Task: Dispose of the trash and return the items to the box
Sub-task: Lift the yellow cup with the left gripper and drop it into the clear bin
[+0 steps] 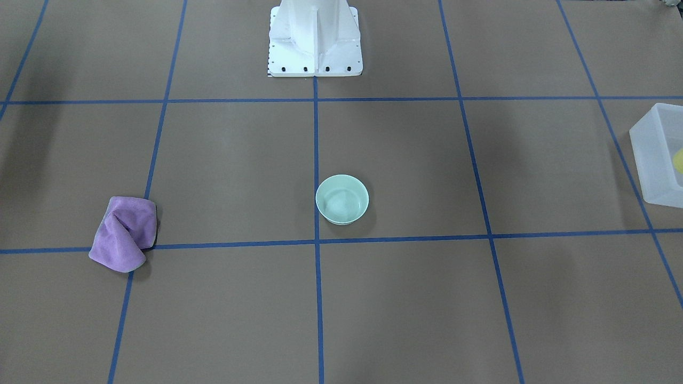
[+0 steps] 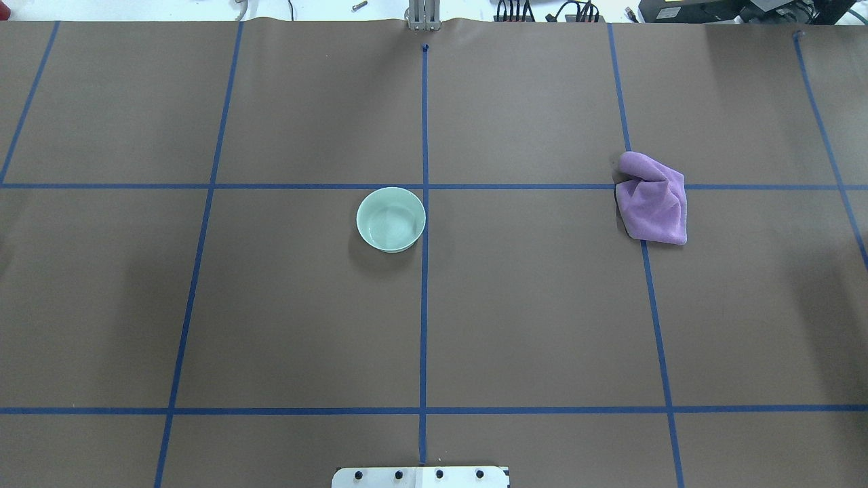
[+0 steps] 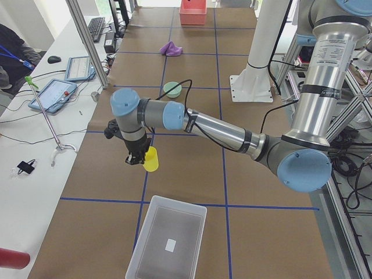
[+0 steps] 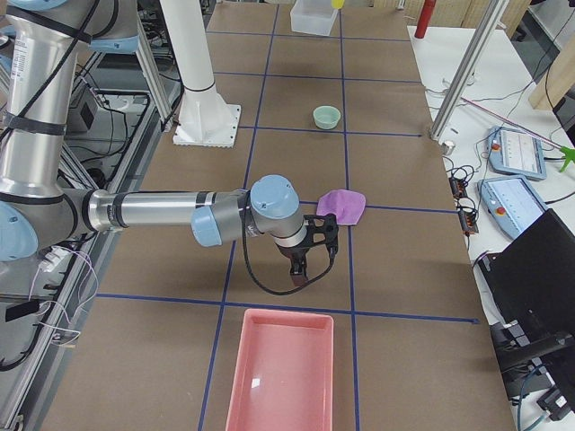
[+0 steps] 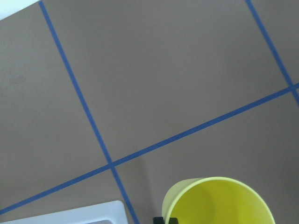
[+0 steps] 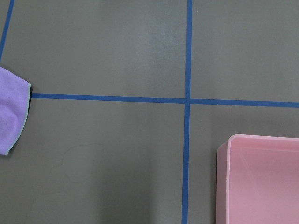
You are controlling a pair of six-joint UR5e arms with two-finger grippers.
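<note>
Over the counter (image 3: 192,168), my left hand (image 3: 135,161) grips the small bright yellow plastic cup (image 3: 151,160) by its rim, aloft. The frosted white plastic rectangular box (image 3: 179,200) sits just beyond, farther left. Whether my right hand (image 4: 299,273) is clenched, I cannot tell.

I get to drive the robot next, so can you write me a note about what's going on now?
Left gripper shut on the yellow cup, near the white box, not in it.
Right gripper hangs between purple cloth and pink tray; open or shut, cannot tell.
Mint bowl sits mid-table.
Done: cup picked up. Left: cup and bowl into the box.
</note>
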